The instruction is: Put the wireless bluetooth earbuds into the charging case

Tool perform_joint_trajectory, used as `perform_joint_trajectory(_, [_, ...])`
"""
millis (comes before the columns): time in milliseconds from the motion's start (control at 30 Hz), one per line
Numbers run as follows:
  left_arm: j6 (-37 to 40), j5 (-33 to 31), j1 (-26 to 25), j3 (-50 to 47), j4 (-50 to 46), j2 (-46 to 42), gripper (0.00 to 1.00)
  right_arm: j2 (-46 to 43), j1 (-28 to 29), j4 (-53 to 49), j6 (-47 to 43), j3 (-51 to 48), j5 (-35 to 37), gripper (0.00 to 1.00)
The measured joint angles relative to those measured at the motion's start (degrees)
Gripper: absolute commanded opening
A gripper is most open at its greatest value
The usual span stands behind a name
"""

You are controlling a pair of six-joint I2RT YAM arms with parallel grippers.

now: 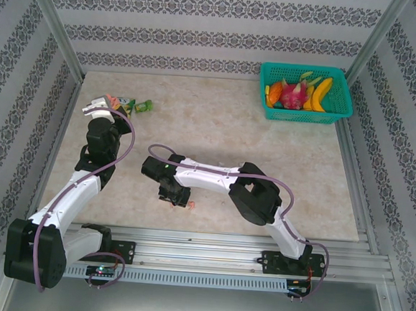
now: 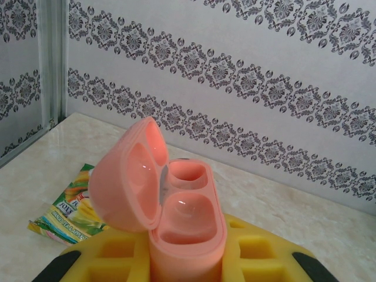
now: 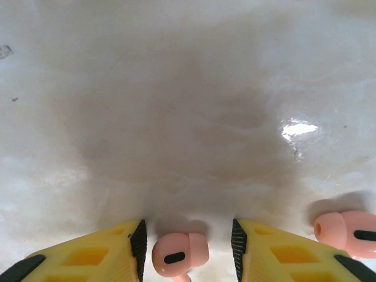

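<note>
Between the spread yellow fingers of the right pincer [image 3: 188, 249]: one salmon-pink earbud [image 3: 179, 254], lying on the glossy marble-look tabletop [image 3: 188, 117], straddled and not yet pinched. Contact with the left-hand pad [image 3: 138, 241] is hard to tell so low in the view. Just outside the right-hand finger, a second pink earbud [image 3: 346, 232], apart from the first.

Centre on the rounded bulb first, then close slowly and squarely. Avoid the thin stem. Smooth, hard, pebble-slick plastic, likely to squirt out under a skewed squeeze. Keep the fingers low to the stone and leave the neighbouring bud undisturbed.

Pressed together on the body of the pink charging case [image 2: 188, 226], the left pincer [image 2: 188, 264]. Case upright, matte and softly rounded, with its lid [image 2: 126, 182] hinged open and leaning to that pincer's left. Two moulded wells facing up, both vacant. Hold steady and level, and match the stem to the deeper end of a well on the way in.

Beyond and to the left of that pincer, a crinkly printed snack packet [image 2: 64, 214], flat on the tabletop.
</note>
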Motion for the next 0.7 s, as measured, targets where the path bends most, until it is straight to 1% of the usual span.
perform_joint_trajectory(333, [0.00, 0.00, 0.00, 0.00, 0.00, 0.00, 0.00, 0.74, 0.07, -1.29, 0.00, 1.38, -0.04, 0.43])
perform_joint_trajectory(500, [0.00, -0.02, 0.00, 0.00, 0.00, 0.00, 0.00, 0.96, 0.42, -1.38, 0.00, 1.68, -0.20, 0.39])
perform_joint_trajectory(700, [0.00, 0.00, 0.00, 0.00, 0.00, 0.00, 0.00, 1.05, 0.52, -1.46, 0.00, 1.81, -0.22, 0.39])
